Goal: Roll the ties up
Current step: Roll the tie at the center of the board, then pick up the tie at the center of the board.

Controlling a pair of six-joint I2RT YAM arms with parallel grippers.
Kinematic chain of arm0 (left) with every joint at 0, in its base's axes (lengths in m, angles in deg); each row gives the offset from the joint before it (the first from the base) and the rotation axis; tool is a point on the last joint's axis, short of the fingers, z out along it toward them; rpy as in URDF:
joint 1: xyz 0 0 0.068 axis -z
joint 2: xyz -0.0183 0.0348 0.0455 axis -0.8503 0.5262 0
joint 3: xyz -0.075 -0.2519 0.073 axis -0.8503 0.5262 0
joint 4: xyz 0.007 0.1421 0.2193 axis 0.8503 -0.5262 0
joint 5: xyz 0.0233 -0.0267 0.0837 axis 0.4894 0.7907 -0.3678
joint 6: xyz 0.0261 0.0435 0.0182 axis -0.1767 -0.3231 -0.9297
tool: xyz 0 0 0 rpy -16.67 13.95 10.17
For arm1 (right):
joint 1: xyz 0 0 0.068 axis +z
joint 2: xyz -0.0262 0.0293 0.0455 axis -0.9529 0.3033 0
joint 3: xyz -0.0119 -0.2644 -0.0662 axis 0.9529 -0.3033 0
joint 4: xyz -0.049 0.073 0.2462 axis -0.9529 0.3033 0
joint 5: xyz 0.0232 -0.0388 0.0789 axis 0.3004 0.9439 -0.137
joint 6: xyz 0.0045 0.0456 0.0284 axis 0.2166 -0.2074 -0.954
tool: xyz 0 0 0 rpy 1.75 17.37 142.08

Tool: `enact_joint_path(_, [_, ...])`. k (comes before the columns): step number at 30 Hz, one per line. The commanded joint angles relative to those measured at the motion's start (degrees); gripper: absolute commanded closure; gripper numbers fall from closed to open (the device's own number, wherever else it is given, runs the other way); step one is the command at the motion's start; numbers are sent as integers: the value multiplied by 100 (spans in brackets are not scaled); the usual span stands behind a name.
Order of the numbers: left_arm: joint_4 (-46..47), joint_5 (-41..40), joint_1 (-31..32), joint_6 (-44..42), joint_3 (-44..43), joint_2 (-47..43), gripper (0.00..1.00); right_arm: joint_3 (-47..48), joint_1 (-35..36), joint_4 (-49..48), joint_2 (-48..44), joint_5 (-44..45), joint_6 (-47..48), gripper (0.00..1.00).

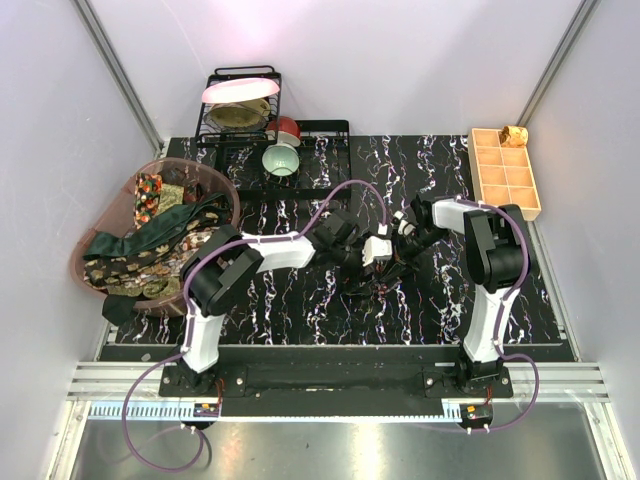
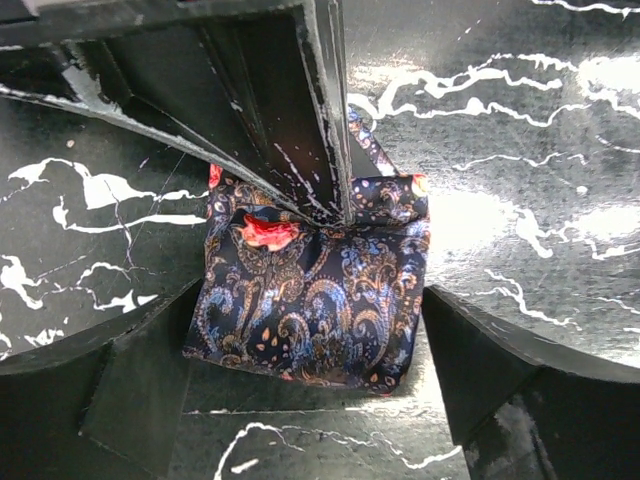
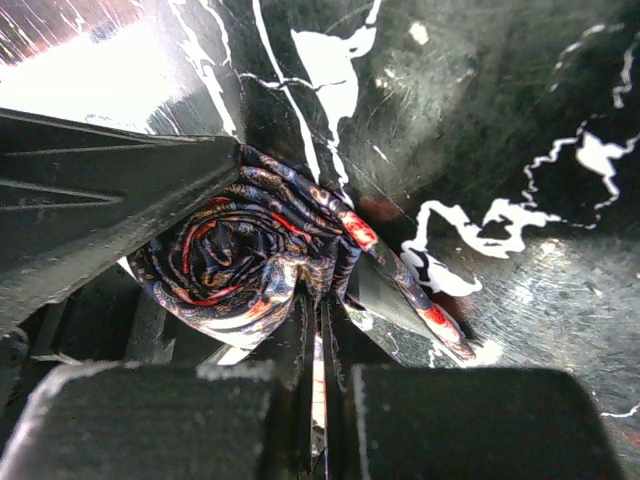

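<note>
— Two claws over one tie, is that it?
— Yes, mid-table on the black marbled mat (image 1: 300,310). The rolled tie (image 2: 310,300) lies there, dark blue with a paisley pattern and red flowers, wound into a short, fat bundle.
— What is the left claw (image 2: 310,335) doing?
— It stands released. Its two fingers (image 2: 130,390) are spread wide, one on each side of the roll and close beside the cloth. I cannot tell whether either one touches it.
— And the right claw (image 3: 316,310)?
— Clenched tight, pinching a fold at the edge of the roll. In its own camera the spiral of wound layers faces the lens, and a loose tail of the same tie trails off along the mat to the right.
— Where are the others?
— More ties (image 1: 150,245) lie heaped in the pinkish basket (image 1: 228,190) at the left edge of the table, with one dark green strip draped over the pile. The tan gridded tray (image 1: 505,175) sits at the far right corner, well apart from both claws.
</note>
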Motion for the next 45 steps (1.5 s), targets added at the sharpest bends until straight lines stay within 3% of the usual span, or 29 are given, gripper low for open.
enact_joint_path(1, [236,284,24,-292,-214,79,14,-7,64,-337,418,1362,292,100])
enact_joint_path(5, [-140,100,59,-495,-389,115,32,90,64,-337,488,1291,319,100])
enact_joint_path(6, [-263,73,76,-547,-416,123,43,116,73,-337,506,1274,327,100])
enact_joint_path(12, [-1187,-611,120,-943,-268,-61,60,441,47,-267,462,844,397,98])
enact_joint_path(16, [-1433,-1121,164,-1013,-12,-184,65,494,-146,-144,138,291,468,71])
enact_joint_path(19, [-1530,-1403,182,-1014,24,-115,67,363,-348,-47,-179,-113,538,61])
enact_joint_path(21, [-1627,-1448,182,-1013,-3,-61,69,161,-480,-82,-399,-255,591,46])
enact_joint_path(23, [-1662,-1465,191,-987,-90,0,74,-128,-525,-282,-600,-388,626,26])
enact_joint_path(24, [-1706,-1457,191,-987,-126,26,75,-243,-551,-415,-645,-457,618,23])
enact_joint_path(29, [-1908,-1509,208,-996,-337,193,81,-762,-551,-1389,-603,-642,205,21])
enact_joint_path(36, [-1987,-1465,217,-1013,-442,264,83,-850,-507,-2033,-154,-852,2,18])
enact_joint_path(45, [-2058,-1448,199,-1022,-556,352,83,-1149,-490,-2323,-416,-2188,169,29])
